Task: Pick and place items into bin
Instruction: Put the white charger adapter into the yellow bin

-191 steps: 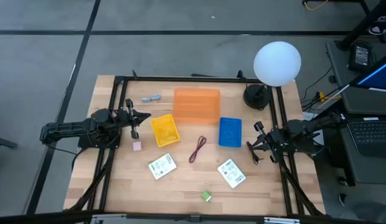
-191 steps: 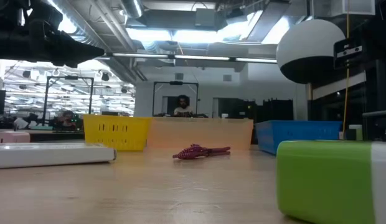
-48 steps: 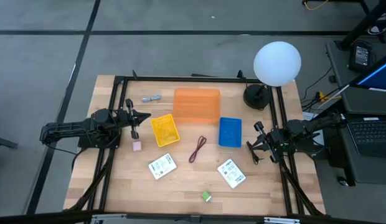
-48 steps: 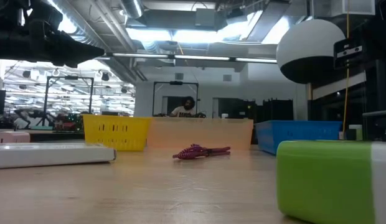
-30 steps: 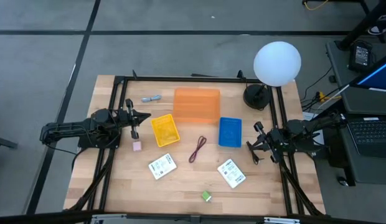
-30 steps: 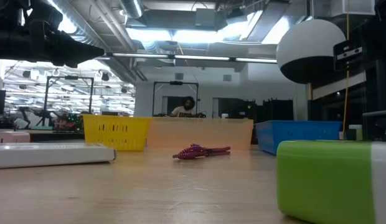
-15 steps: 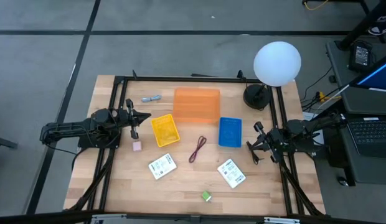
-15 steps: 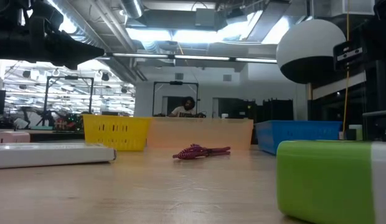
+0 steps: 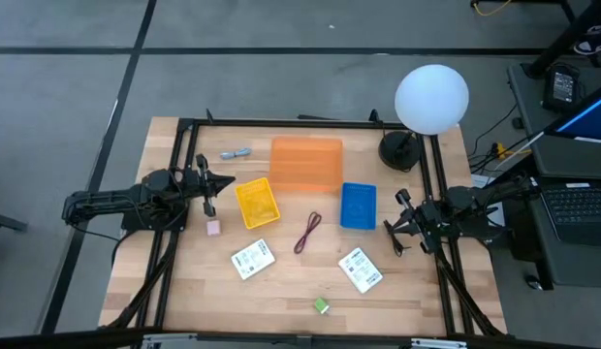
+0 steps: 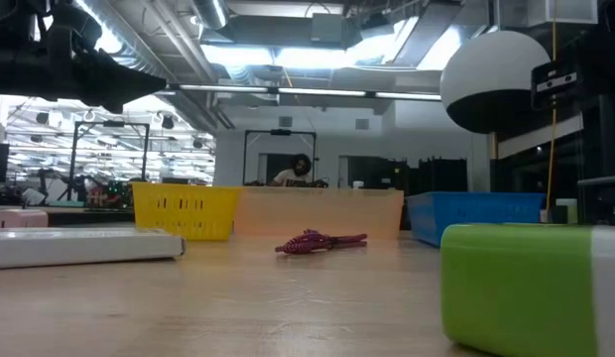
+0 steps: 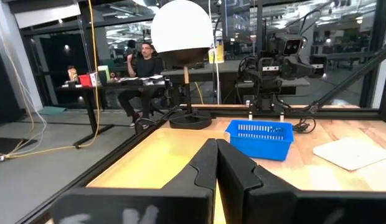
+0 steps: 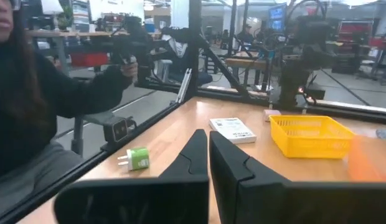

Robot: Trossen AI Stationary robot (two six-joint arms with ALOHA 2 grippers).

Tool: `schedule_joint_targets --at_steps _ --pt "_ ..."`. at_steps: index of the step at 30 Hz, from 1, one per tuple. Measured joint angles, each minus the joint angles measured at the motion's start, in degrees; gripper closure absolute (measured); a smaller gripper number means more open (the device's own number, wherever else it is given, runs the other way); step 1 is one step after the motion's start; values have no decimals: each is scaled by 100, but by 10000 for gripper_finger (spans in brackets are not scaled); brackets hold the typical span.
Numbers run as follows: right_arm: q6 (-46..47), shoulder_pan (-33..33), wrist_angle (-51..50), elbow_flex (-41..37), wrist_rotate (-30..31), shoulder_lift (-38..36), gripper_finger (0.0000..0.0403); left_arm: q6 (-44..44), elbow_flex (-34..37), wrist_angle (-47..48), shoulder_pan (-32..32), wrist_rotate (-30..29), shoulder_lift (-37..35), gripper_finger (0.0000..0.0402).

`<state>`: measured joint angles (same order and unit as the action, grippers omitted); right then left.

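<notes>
Left end effector (image 9: 215,181) fully closed, empty, poised above the worktop (image 9: 281,291) edge; right end effector (image 9: 397,228) likewise closed, empty.

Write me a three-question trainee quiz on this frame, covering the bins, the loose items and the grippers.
1. True or false: the dark red looped cord already lies inside the blue bin.
2. Which bin stands nearest the left gripper? A) orange bin B) yellow bin C) blue bin
3. Fill in: the left gripper and the right gripper both have their fingers ____.

Key
1. False: it lies on the table, between the yellow and blue bins.
2. B
3. shut, holding nothing
</notes>
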<state>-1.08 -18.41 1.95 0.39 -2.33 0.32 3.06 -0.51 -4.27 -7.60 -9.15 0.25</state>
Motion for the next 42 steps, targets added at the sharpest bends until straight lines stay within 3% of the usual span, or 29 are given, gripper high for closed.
schedule_joint_targets --at_steps 4,7,10,18,20,26,33,42 --pt "100 4 61 1 881 23 402 -38 2 -20 0 305 0 398" --pt "-118 4 92 0 1089 28 402 -92 1 -85 0 775 1 398" --pt "-70 2 11 49 1281 30 402 -137 -4 -209 0 886 0 398" --pt "119 2 -363 542 1948 233 402 -287 0 -319 0 346 282 398" --pt "130 3 -407 599 2304 354 402 -425 -1 -728 0 75 413 398" --pt "88 10 -244 646 3502 665 402 -383 -3 -1563 0 63 974 398" --pt "31 343 101 646 3525 854 402 -285 -186 -1865 0 -479 1847 398" --pt "87 888 461 646 2794 1207 402 -185 -807 -1871 0 -686 3135 398"
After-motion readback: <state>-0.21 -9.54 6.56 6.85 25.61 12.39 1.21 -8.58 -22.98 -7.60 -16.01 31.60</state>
